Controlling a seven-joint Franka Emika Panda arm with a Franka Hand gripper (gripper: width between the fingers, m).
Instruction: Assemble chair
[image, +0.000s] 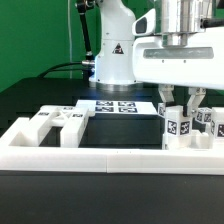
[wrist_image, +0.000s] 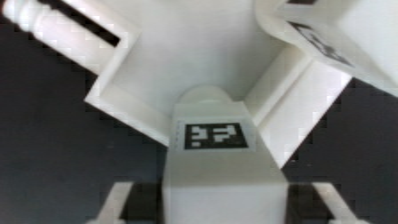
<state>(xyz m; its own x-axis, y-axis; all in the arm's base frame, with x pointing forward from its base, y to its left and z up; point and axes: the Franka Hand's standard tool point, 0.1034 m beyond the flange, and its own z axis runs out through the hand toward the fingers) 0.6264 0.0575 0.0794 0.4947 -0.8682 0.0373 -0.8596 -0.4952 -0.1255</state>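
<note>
Held tagged white chair piece (image: 180, 130) in clenched tool (image: 181, 112) at exterior view's right; observed other chair parts (image: 55, 124) at lower left.

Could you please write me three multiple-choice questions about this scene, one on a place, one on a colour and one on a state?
1. Where in the exterior view do the jaws stand?
A) at its left
B) in its middle
C) at its right

2. What colour is the flat table top?
A) black
B) red
C) yellow

3. How are the jaws?
A) spread wide over nothing
B) closed on a matte white blocky plastic chair piece bearing a square tag
C) out of view

Answers:
1 C: they stand near that edge of the picture.
2 A: its bare surface is black.
3 B: the wrist view shows the tagged piece running between them.
</note>
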